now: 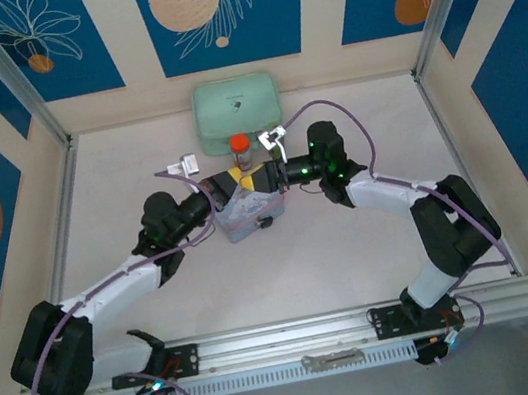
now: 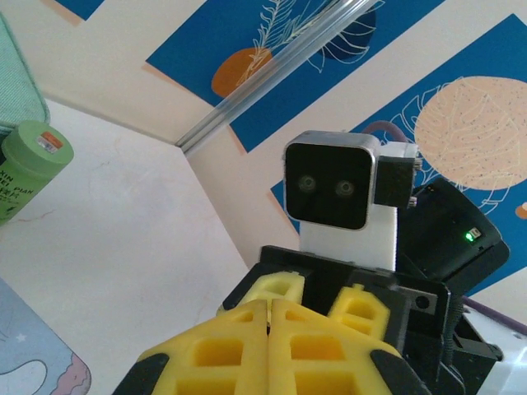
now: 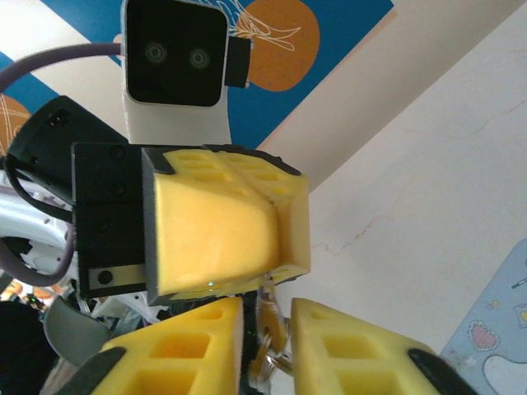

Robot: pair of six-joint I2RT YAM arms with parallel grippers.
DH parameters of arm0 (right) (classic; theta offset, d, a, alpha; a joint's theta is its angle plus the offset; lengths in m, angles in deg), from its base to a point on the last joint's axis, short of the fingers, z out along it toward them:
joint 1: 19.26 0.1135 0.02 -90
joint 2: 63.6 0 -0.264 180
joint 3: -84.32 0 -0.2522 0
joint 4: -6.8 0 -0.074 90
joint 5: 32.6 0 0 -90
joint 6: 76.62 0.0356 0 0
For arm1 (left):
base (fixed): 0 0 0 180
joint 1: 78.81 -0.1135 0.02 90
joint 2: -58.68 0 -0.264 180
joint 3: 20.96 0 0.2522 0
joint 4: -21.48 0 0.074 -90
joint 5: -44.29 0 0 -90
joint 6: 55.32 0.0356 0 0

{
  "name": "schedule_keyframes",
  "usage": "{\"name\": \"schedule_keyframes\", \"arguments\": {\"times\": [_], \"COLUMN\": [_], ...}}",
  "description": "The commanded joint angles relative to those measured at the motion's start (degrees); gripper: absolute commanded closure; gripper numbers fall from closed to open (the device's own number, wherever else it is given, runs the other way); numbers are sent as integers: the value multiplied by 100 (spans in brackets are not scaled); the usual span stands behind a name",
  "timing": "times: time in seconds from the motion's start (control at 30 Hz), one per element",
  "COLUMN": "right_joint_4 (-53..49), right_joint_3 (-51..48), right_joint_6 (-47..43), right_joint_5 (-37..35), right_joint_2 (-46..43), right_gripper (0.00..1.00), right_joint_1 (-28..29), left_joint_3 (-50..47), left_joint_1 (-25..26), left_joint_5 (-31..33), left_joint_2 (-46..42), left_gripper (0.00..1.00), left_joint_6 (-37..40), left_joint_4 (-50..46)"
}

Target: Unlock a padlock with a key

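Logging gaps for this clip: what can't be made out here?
- Padlock: top view, too small, covered by the left gripper and right gripper.
- Clear padlock between the right gripper's fingers: right wrist view, lower end cut off by the bottom edge.
- Key-in-lock contact: left wrist view, blocked by the left gripper's own closed fingers.

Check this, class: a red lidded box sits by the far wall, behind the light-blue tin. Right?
No: the top external view shows the lidded box pale green, not red. It does sit by the far wall, behind the light-blue tin.
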Motion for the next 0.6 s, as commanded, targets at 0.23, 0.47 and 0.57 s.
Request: {"name": "schedule_keyframes", "arguments": {"times": [0.23,0.47,0.57], "right_joint_4": [70,-2431,-4039], "right_joint_3": [80,237,388], "right_joint_6": [14,-1234,-1962], "right_joint_5": [54,-612,-1624], "right_joint_2": [35,-506,-782], "right_gripper": [100,100,100], "right_joint_1": [-24,-334,-372], "left_joint_3": [-76,-152,-339], "left_joint_1": [93,108,254], "left_joint_5": [15,783,1442], "left_joint_2": [-54,-594,-858], "left_gripper": [92,7,16], "left_joint_6": [-68,562,812], "left_joint_4": [284,-1379,-2220]}}
